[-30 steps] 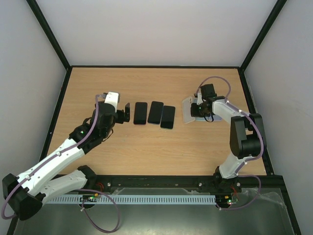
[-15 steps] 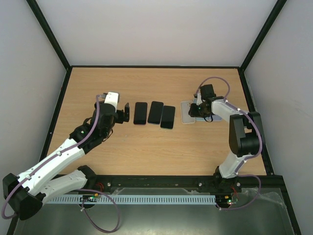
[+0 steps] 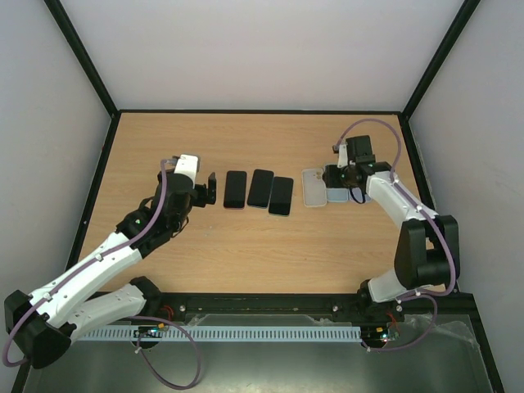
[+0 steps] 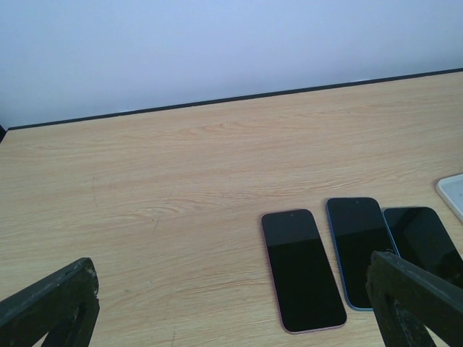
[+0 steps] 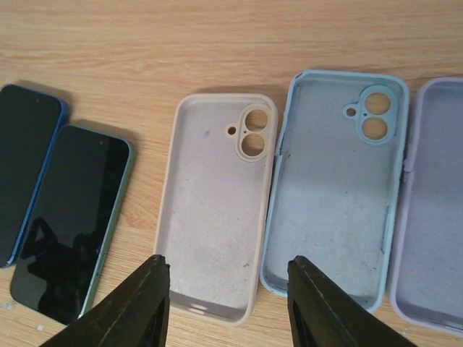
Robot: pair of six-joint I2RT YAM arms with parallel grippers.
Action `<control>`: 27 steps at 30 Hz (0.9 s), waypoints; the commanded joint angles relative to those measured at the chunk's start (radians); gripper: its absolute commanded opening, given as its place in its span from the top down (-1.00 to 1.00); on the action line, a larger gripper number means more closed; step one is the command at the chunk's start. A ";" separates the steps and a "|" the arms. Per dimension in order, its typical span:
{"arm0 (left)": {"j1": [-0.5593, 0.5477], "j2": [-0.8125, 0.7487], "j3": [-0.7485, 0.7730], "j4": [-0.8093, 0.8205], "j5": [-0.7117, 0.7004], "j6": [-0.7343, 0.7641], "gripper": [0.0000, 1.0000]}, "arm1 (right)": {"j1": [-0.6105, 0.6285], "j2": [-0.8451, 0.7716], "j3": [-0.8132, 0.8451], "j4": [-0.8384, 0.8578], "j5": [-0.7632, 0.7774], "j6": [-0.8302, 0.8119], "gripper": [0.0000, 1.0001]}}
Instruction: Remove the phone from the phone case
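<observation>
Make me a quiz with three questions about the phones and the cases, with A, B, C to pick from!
1. Where is the beige case?
A beside the blue case
B standing on its edge
C held up in the air

2. How many phones lie on the table?
A one
B three
C five

3. Is the beige case full or empty?
A empty
B it holds a phone
C it holds a toy

Answers:
1 A: the right wrist view shows them flat, side by side.
2 B: three dark phones lie in a row in the top view.
3 A: its bare inside and camera hole show.
</observation>
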 commanded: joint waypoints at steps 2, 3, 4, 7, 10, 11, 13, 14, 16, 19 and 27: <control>0.003 -0.026 -0.023 0.023 -0.010 0.011 -1.00 | -0.003 0.068 -0.020 -0.028 -0.061 -0.095 0.14; 0.004 -0.024 -0.025 0.027 -0.010 0.014 -1.00 | -0.003 0.073 -0.026 -0.028 -0.074 -0.117 0.15; 0.005 -0.018 -0.025 0.028 -0.013 0.017 -1.00 | -0.003 0.073 -0.038 -0.021 -0.083 -0.128 0.16; 0.005 0.004 -0.011 0.010 -0.017 0.015 -1.00 | -0.004 0.074 -0.068 -0.006 -0.116 -0.142 0.27; 0.005 0.002 -0.009 0.004 -0.019 0.013 -1.00 | -0.003 0.104 -0.070 -0.009 -0.114 -0.142 0.33; 0.006 -0.003 -0.012 0.008 -0.025 0.016 -1.00 | -0.003 0.116 -0.070 -0.009 -0.113 -0.146 0.34; 0.006 -0.009 -0.018 0.015 -0.031 0.019 -1.00 | -0.003 0.139 -0.074 -0.010 -0.124 -0.154 0.35; 0.006 -0.010 -0.019 0.015 -0.029 0.021 -1.00 | -0.003 0.150 -0.074 -0.010 -0.133 -0.155 0.36; 0.006 -0.007 -0.017 0.012 -0.014 0.023 -1.00 | -0.003 0.168 -0.075 -0.005 -0.145 -0.158 0.41; 0.007 0.002 -0.014 0.015 0.001 0.026 -1.00 | -0.004 0.203 -0.062 -0.011 -0.152 -0.157 0.45; 0.011 0.002 -0.013 0.013 0.011 0.024 -1.00 | 0.000 0.239 -0.049 -0.013 -0.173 -0.157 0.50</control>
